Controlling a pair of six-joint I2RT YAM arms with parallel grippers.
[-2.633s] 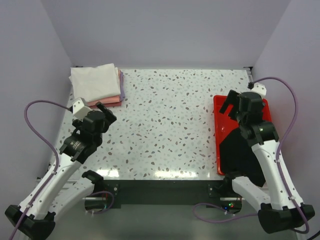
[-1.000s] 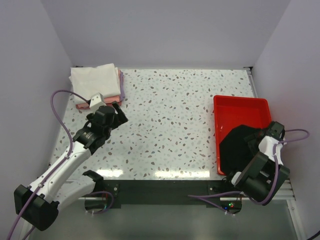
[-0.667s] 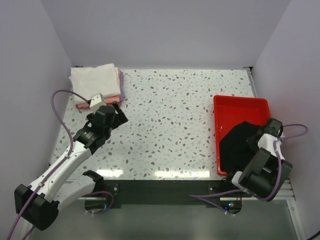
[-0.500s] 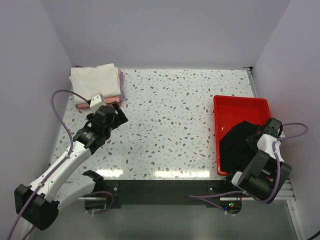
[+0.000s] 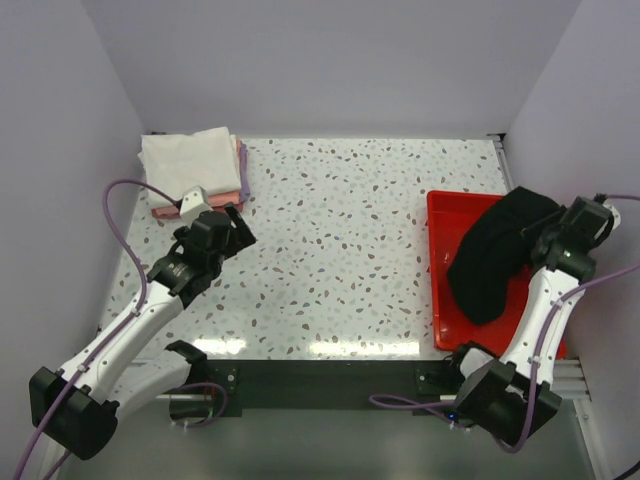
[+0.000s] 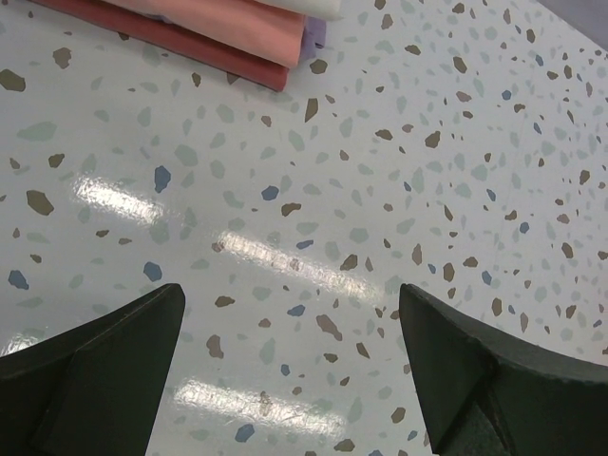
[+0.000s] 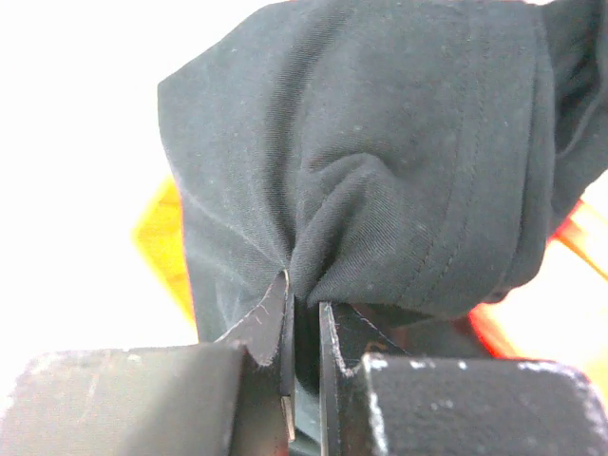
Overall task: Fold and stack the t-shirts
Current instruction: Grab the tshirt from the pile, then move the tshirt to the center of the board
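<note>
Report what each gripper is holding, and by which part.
Right gripper: the black t-shirt, pinched by a bunched fold of cloth. Left gripper: nothing, jaws open above the table.

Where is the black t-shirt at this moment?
In the top view, the black t-shirt is on the right side, hanging bunched above the red tray. The right gripper pinches a fold of it.
</note>
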